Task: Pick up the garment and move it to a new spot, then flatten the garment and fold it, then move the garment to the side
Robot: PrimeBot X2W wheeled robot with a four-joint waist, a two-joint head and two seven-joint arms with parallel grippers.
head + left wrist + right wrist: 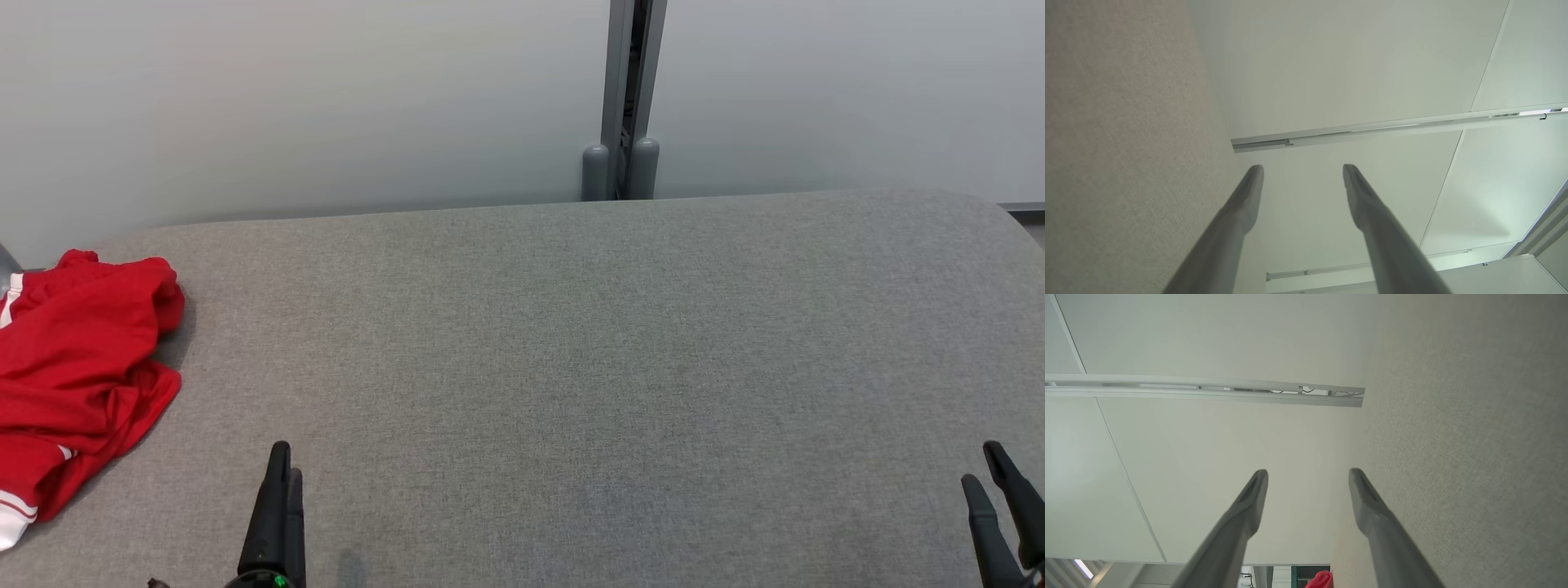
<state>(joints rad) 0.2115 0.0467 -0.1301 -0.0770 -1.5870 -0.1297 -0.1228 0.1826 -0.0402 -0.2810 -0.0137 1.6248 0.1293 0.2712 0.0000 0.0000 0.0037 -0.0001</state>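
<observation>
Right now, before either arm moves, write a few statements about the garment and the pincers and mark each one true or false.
1. The red garment lies at the left end of the table. True.
2. The left pincer grips the garment. False: it stands open and empty, clear of the cloth.
3. The right pincer is open. True.
4. The garment is folded flat. False: it lies crumpled.

Red cloth garment [77, 359] on matt woven table [571, 343].
</observation>
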